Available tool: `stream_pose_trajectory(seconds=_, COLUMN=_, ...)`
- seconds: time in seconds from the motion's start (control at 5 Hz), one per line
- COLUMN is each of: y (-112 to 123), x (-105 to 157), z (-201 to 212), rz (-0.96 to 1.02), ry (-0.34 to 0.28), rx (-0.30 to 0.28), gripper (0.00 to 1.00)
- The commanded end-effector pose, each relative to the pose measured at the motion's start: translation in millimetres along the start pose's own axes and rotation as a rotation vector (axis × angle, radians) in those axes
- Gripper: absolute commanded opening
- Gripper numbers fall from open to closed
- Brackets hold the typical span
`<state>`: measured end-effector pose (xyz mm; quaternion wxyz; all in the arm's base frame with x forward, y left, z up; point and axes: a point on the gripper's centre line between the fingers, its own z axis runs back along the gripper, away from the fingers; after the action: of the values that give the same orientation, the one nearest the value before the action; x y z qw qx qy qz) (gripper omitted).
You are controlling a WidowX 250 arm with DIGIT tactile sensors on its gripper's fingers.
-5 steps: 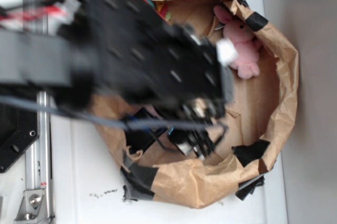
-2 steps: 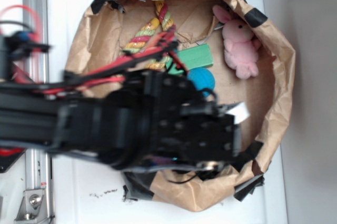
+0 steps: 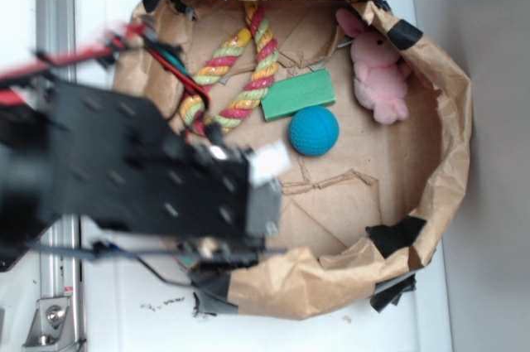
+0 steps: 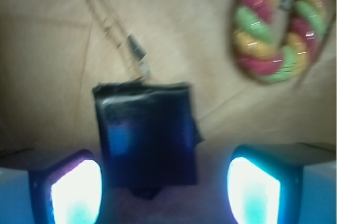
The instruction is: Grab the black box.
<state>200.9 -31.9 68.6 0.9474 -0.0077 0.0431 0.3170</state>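
Note:
The black box [image 4: 145, 134] lies flat on the brown paper in the wrist view, a small dark squarish box with a glossy top. My gripper [image 4: 163, 192] is open. Its two lit fingertips [image 4: 73, 192] stand either side of the box's near end, apart from it, and the box sits closer to the left one. In the exterior view my arm [image 3: 149, 170] covers the lower left of the paper basket and hides both the box and the fingers.
The crumpled brown paper basket [image 3: 447, 120] has black tape strips on its rim. Inside lie a striped rope [image 3: 236, 70], a green block [image 3: 298, 94], a blue ball [image 3: 314, 131] and a pink plush bunny [image 3: 377, 70]. A metal rail [image 3: 54, 4] runs along the left.
My arm has swung from over the basket's middle to its lower left, uncovering the ball, block and rope.

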Motion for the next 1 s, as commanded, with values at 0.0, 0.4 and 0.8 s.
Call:
stream_pose_trajectory(seconds=0.0, y=13, x=11, z=-4, rz=-0.131, ry=-0.068, rx=-0.130, gripper=1.00)
stream_pose_trajectory(seconds=0.4, y=-16, x=17, z=-40, rz=-0.249, ry=-0.020, rx=-0.102, gripper=1.00)
stream_pose_trajectory(seconds=0.8, y=-20, x=6, z=-49, rz=-0.266, ry=-0.004, rx=-0.066, gripper=1.00)
